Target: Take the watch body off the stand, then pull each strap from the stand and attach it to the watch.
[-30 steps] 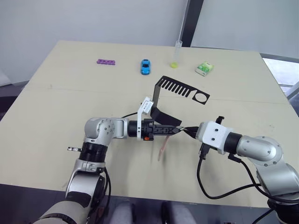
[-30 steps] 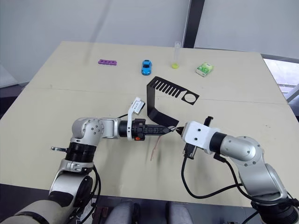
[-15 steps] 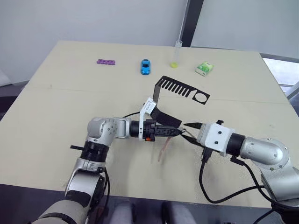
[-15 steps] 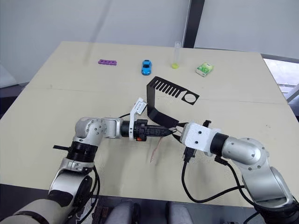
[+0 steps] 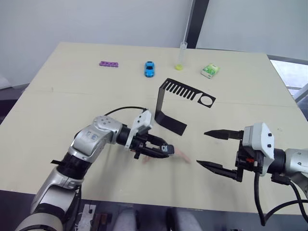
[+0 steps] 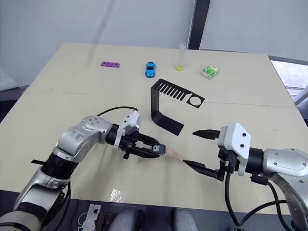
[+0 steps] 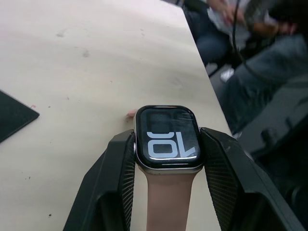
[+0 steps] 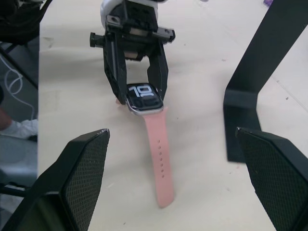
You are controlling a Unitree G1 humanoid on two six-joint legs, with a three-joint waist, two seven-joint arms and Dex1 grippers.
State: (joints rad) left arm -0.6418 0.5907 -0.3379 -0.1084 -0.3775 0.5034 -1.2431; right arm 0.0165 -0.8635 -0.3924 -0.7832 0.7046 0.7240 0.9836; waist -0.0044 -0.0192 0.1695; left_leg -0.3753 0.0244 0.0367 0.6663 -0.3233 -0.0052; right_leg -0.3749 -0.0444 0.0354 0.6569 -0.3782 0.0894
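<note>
My left gripper point(image 5: 162, 149) is shut on the watch body point(image 7: 167, 139), a dark case with a lit screen, held low over the table in front of the stand. One pink strap point(image 8: 159, 159) runs from the case and sticks out above the table, pointing toward my right gripper. The second strap point(image 7: 166, 202) leaves the case's other end between the left fingers point(image 7: 120, 168). My right gripper point(image 5: 204, 148) is open wide, empty, a short way right of the strap's tip. The black stand point(image 5: 180, 103) is behind them with nothing on its slots or ring.
Along the far side of the table sit a purple bar point(image 5: 109, 63), a blue toy car point(image 5: 150, 69), an upright test tube point(image 5: 182, 55) and a green-and-white packet point(image 5: 210, 70). The table's front edge point(image 5: 159, 204) runs just below both grippers.
The right gripper has opened and drawn back to the right, away from the watch. The left gripper has swung the watch down and toward the front edge, with the strap still held off the table.
</note>
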